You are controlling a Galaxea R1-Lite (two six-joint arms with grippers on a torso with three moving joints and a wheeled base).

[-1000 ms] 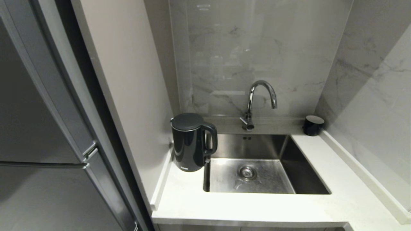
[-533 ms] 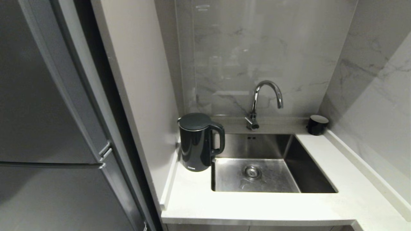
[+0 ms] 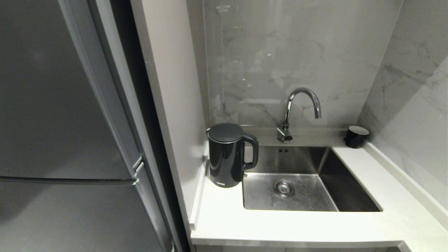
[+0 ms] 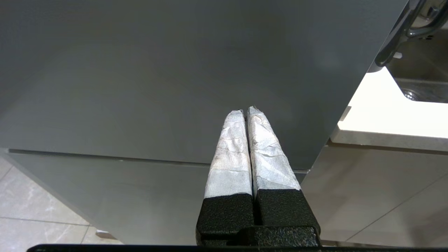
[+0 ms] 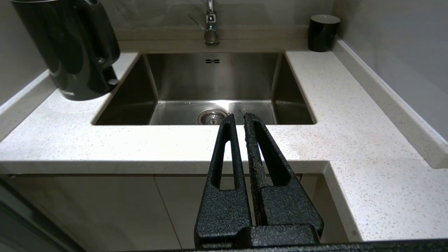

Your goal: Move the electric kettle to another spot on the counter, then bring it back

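Note:
The electric kettle (image 3: 227, 157) is a glossy black jug with a loop handle. It stands upright on the white speckled counter (image 3: 280, 227), left of the sink, close to the side wall, and shows again in the right wrist view (image 5: 75, 49). Neither arm appears in the head view. My left gripper (image 4: 246, 111) is shut and empty, held low in front of a grey fridge door (image 4: 175, 70). My right gripper (image 5: 237, 119) is shut and empty, hanging before the counter's front edge (image 5: 140, 164), well short of the kettle.
A steel sink (image 3: 297, 182) with a chrome tap (image 3: 297, 108) fills the counter's middle. A small black cup (image 3: 356, 136) stands in the back right corner. A tall grey fridge (image 3: 70, 140) rises on the left. Marble walls close in the back and right; cabinet doors (image 5: 105, 210) sit below.
The whole head view has shifted: kettle, sink and counter now sit further right in the picture and more of the fridge shows. The camera moved; nothing on the counter did.

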